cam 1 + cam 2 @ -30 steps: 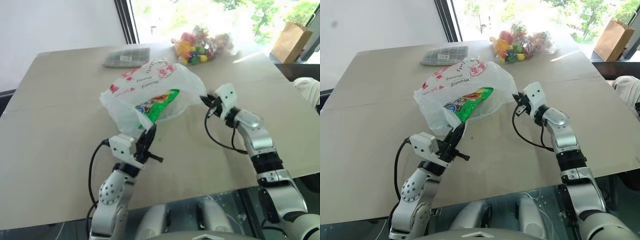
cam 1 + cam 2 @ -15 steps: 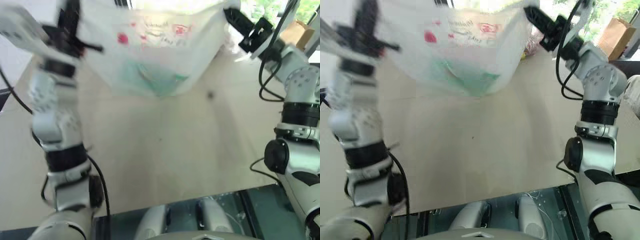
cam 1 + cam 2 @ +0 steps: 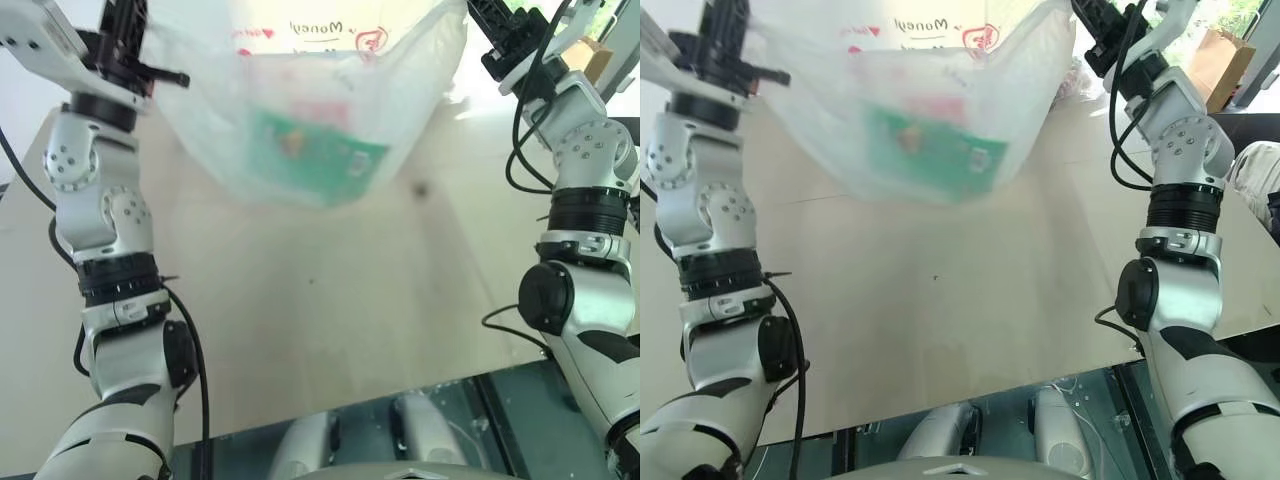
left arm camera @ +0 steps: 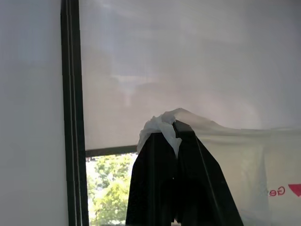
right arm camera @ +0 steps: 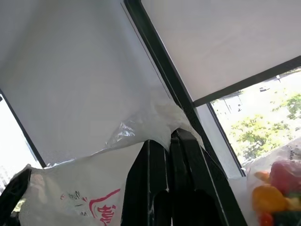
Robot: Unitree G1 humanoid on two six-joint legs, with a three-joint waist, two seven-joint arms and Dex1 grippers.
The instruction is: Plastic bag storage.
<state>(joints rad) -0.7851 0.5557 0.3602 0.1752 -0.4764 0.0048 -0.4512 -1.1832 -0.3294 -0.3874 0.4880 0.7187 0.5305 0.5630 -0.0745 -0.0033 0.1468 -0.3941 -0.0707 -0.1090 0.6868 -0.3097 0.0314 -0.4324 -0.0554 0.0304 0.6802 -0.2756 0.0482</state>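
Left eye view: the plastic bag (image 3: 330, 110) hangs stretched between both raised grippers, clear above the tabletop (image 3: 340, 300).
Left gripper: the left gripper (image 3: 122, 45) is clamped tight on one corner of the bag's rim; in the left wrist view a white bunch of film (image 4: 162, 127) is pinched at the tips of its black fingers (image 4: 155, 183).
Right gripper: the right gripper (image 3: 495, 25) is likewise closed on the opposite corner; in the right wrist view the film (image 5: 155, 120) drapes over its fingers (image 5: 188, 179).
Why held so: with the two corners pulled apart and up, the rim stays taut and the body sags below and between the grippers, which likely lets the contents settle to the bottom.
Contents: a green snack packet (image 3: 315, 150) shows through the film, lying low in the sag, below both grippers.
Beyond right gripper: a clear bag of colourful items (image 5: 277, 188) lies past the fingers, apart from the held bag.
Stage, as judged: the bag is lifted and spread; folding or stowing it is not yet done.
Risk: the film is thin, so a pinched corner may slip or tear under the packet's weight.
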